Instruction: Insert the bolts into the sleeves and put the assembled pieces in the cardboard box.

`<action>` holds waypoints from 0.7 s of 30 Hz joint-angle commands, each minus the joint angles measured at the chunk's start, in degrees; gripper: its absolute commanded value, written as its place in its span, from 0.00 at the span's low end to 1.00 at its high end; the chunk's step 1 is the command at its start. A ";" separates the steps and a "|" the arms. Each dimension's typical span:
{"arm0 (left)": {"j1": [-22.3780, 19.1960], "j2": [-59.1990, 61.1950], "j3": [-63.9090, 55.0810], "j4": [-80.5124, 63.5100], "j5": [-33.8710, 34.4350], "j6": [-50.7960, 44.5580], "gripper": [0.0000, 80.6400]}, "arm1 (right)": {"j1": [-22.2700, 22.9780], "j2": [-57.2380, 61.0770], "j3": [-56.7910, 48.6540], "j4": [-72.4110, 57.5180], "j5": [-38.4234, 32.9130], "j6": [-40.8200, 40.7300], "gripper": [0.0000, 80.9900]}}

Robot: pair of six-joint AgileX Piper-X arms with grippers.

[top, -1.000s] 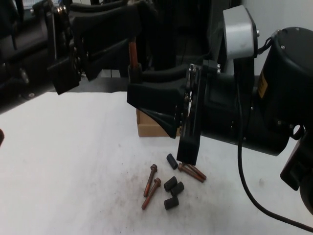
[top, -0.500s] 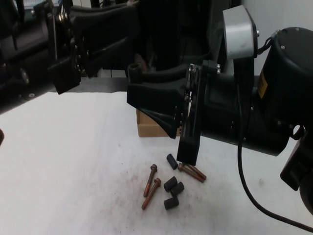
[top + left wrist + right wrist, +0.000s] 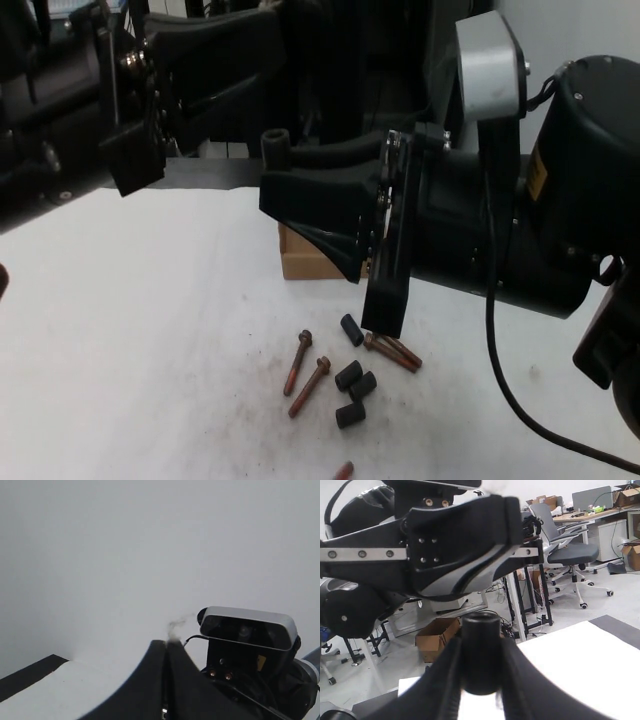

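My right gripper (image 3: 481, 680) is shut on a black sleeve (image 3: 481, 650), held upright and high over the bench; the high view shows this sleeve (image 3: 274, 146) above the left edge of the cardboard box (image 3: 300, 260). Just above it, my left gripper (image 3: 166, 647) is shut with nothing visible between its fingers. On the white bench lie two loose copper bolts (image 3: 297, 362) (image 3: 310, 386), a pair of bolts (image 3: 392, 350), and another bolt (image 3: 343, 470) at the front edge. Several black sleeves (image 3: 350, 385) lie among them.
The right arm's bulky body (image 3: 480, 230) hides part of the box and the right of the bench. The white bench (image 3: 130, 330) is bare on its left. Chairs, desks and boxes stand in the room behind.
The bolt held over the sleeve a second ago has left the left gripper. A bolt now lies at the bench's front edge, and the two loose bolts have shifted slightly.
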 commanded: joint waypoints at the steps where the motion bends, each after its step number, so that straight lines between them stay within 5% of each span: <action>1: -0.12 0.23 -0.17 4.68 0.52 0.41 0.00 | -1.64 0.08 -0.75 -0.37 -0.44 -1.45 0.01; 7: -0.29 0.24 -0.17 40.73 -1.91 17.57 0.00 | -7.52 -3.33 -0.75 15.01 -0.44 -7.15 0.01; 12: -1.58 0.93 -0.17 64.84 -21.34 28.02 0.00 | -12.09 -6.96 -0.75 30.84 3.92 -13.26 0.01; 21: -7.79 5.89 -0.17 67.41 -22.40 28.74 0.00 | -14.67 -7.87 -0.75 37.51 6.90 -14.33 0.01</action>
